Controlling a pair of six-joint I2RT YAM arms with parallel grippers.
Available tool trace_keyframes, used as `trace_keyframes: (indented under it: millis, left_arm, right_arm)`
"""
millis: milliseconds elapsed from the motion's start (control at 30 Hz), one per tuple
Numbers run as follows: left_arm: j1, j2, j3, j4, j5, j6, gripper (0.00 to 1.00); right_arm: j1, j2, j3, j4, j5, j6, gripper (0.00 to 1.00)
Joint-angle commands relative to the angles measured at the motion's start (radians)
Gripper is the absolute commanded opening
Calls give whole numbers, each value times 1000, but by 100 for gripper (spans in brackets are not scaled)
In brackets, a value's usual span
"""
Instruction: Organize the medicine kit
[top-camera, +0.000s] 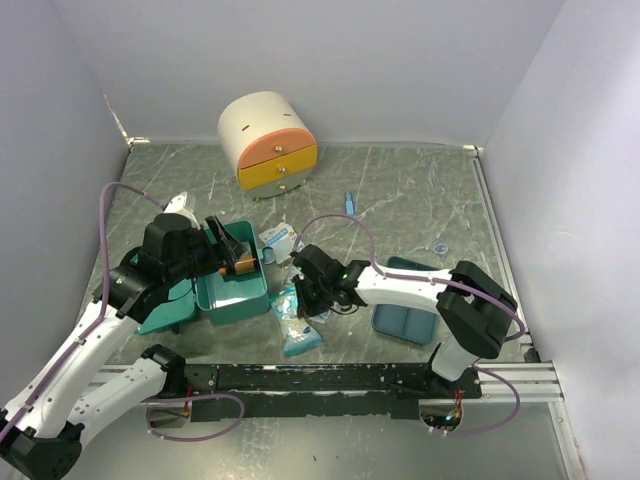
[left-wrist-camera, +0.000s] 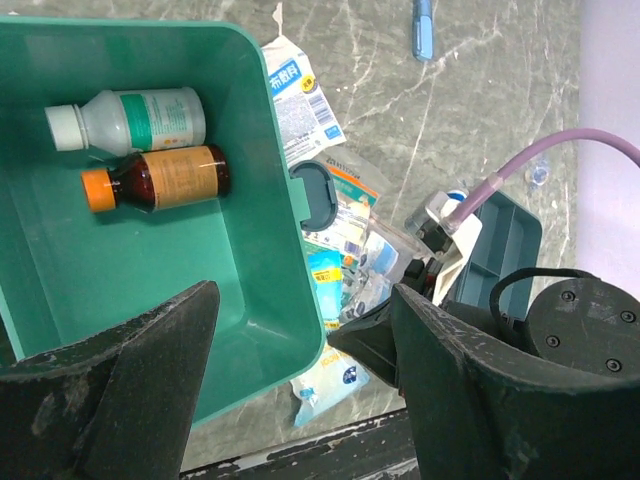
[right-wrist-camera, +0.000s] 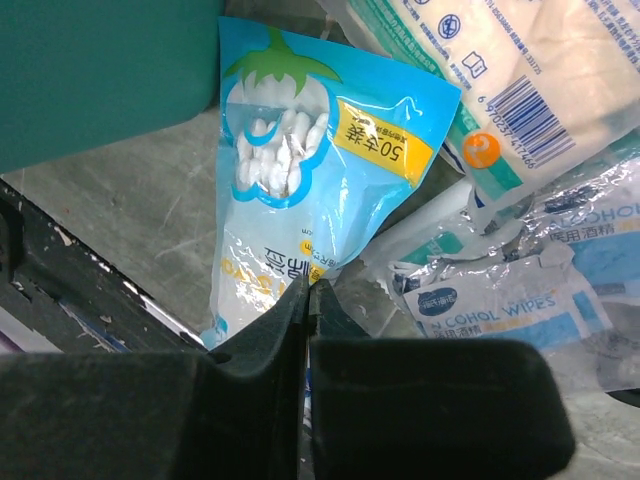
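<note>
The teal medicine kit (top-camera: 228, 300) lies open left of centre, its lid (top-camera: 165, 312) folded out to the left. In the left wrist view the kit (left-wrist-camera: 60, 270) holds a white bottle (left-wrist-camera: 135, 118) and a brown bottle with an orange cap (left-wrist-camera: 165, 178). My left gripper (top-camera: 224, 243) hovers over the kit's far side, open and empty (left-wrist-camera: 300, 400). My right gripper (top-camera: 304, 288) is shut (right-wrist-camera: 310, 290), pinching the lower edge of a blue cotton swab bag (right-wrist-camera: 300, 170) that lies beside the kit (top-camera: 298, 335).
Packets lie loose right of the kit: alcohol wipes (right-wrist-camera: 500, 300) and a gauze pack (right-wrist-camera: 530, 90). A dark-blue divided tray (top-camera: 405, 322) sits at the right. A cream cabinet with orange and yellow drawers (top-camera: 268, 145) stands at the back. A small blue item (top-camera: 349, 202) lies mid-table.
</note>
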Motion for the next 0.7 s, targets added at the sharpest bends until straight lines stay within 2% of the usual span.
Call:
trace_keyframes:
  millis: [0, 233, 400, 500, 667]
  left_arm:
    - [-5, 4, 9, 39, 80, 21, 81]
    - [-5, 2, 1, 147, 164, 28, 82]
    - [-5, 18, 9, 257, 215, 28, 83]
    - [-5, 41, 34, 309, 260, 34, 84]
    - [-5, 78, 34, 397, 323, -45, 83]
  right_arm:
    - [4, -63, 11, -13, 54, -9, 0]
    - [1, -284, 54, -92, 237, 34, 0]
    - [1, -372, 142, -86, 371, 66, 0]
    - [-1, -387, 205, -54, 399, 80, 0]
    - [-1, -400, 249, 75, 375, 112, 0]
